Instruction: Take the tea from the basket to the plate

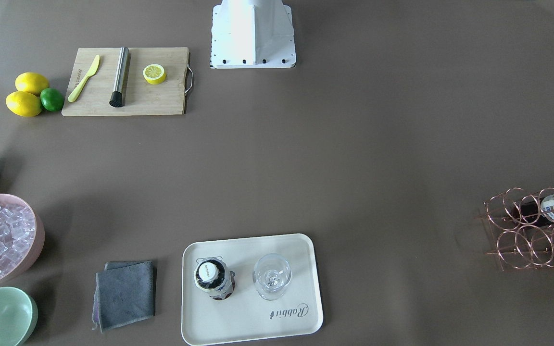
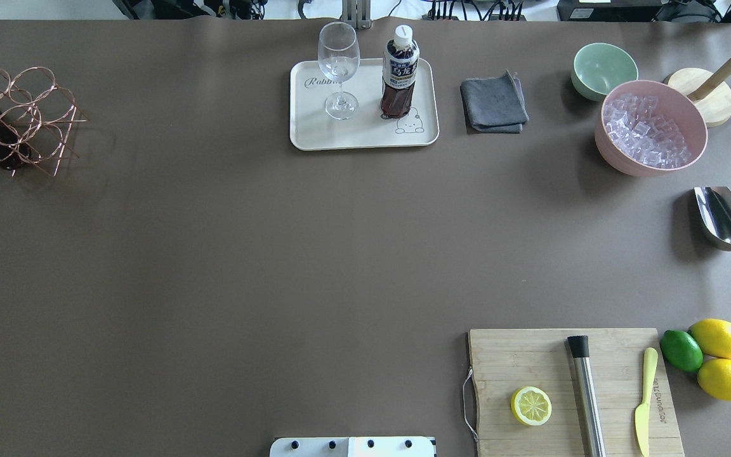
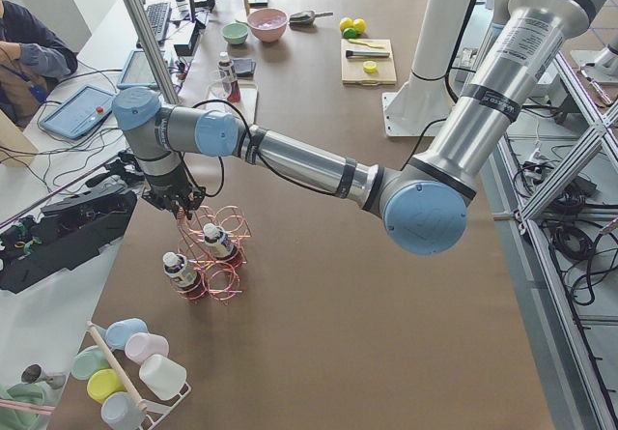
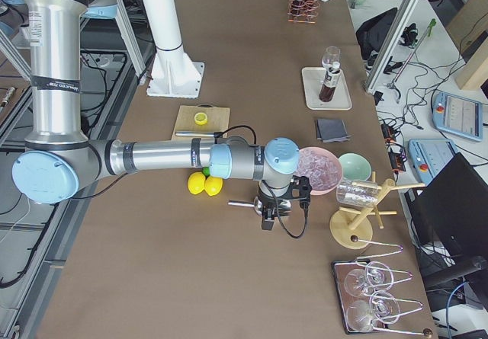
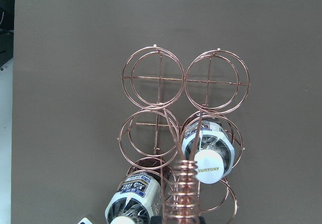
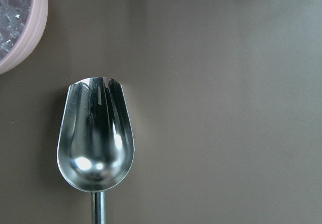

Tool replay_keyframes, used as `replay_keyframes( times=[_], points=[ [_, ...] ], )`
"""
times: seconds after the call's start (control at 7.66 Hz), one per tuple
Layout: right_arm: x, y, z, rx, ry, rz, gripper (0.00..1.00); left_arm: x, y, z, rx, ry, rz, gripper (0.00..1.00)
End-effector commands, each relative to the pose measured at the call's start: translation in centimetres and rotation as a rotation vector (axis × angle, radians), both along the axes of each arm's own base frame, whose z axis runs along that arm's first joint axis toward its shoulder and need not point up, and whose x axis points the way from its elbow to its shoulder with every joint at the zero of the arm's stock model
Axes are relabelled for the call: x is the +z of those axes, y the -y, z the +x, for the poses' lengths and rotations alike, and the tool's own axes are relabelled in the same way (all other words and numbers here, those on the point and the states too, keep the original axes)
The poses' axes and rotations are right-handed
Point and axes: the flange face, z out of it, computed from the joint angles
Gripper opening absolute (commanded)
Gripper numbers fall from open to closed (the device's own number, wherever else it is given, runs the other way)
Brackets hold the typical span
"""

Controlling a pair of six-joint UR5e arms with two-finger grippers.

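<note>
One tea bottle point(image 2: 400, 73) stands upright on the cream plate point(image 2: 365, 136) beside a wine glass point(image 2: 339, 70); it also shows in the front view point(image 1: 213, 278). Two more tea bottles point(image 5: 209, 151) point(image 5: 135, 199) sit in cells of the copper wire basket point(image 2: 29, 117) at the table's left end. My left gripper point(image 3: 183, 208) hovers right above the basket's coiled handle point(image 5: 185, 183); it is slightly open. My right gripper point(image 4: 267, 221) hangs over a steel scoop point(image 6: 95, 143); its fingers do not show.
A grey cloth point(image 2: 493, 101), a mint-green bowl point(image 2: 603, 70) and a pink bowl of ice point(image 2: 651, 127) stand right of the plate. A cutting board point(image 2: 568, 393) holds a lemon half, a steel muddler and a yellow knife. Two lemons and a lime point(image 2: 681, 350) lie beside it.
</note>
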Motion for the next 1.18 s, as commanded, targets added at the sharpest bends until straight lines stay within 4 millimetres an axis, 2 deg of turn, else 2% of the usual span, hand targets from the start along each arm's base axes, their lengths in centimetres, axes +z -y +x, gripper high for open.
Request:
replay_keyframes(
  times=[0.0, 0.52, 0.78, 0.91, 1.05],
  points=[
    [0.2, -0.2, 0.0, -0.001, 0.001, -0.005, 1.00, -0.1, 0.0, 0.0, -0.002, 0.000, -0.006, 0.98],
    [0.2, -0.2, 0.1, 0.001, -0.001, -0.005, 1.00, -0.1, -0.3, -0.4, -0.007, 0.000, -0.003, 0.98],
    [0.2, -0.2, 0.2, 0.002, -0.002, -0.003, 1.00, 1.3, -1.5, -2.5, -0.037, -0.003, -0.020, 0.98],
    [0.3, -0.2, 0.2, 0.004, -0.002, -0.004, 1.00, 2.7, -2.9, -5.2, -0.078, -0.008, -0.040, 0.98],
    [0.3, -0.2, 0.2, 0.004, -0.002, -0.004, 1.00, 4.2, -4.2, -6.5, -0.099, -0.010, -0.058, 0.98]
  ],
)
